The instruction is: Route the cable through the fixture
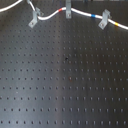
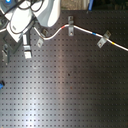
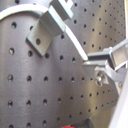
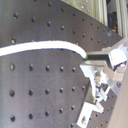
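The white cable (image 1: 50,16) runs along the board's far edge in the first exterior view, with a red band (image 1: 60,11), a blue band (image 1: 96,17) and a yellow band (image 1: 111,22). It passes a tilted grey fixture (image 1: 34,21), a narrow upright clip (image 1: 67,11) and a second tilted fixture (image 1: 103,20). In the second exterior view my gripper (image 2: 25,49) hangs just left of the left fixture (image 2: 39,42). In both wrist views the cable (image 4: 40,47) ends between my fingers, and the gripper (image 4: 88,62) is shut on it. The fixture (image 3: 45,32) sits close beside the cable (image 3: 75,45).
The black perforated board (image 1: 65,80) fills both exterior views. The white arm body (image 2: 30,15) covers the upper left of the second exterior view. Another grey clip (image 2: 6,52) stands at the second exterior view's left edge. A small blue object (image 2: 1,85) lies lower there.
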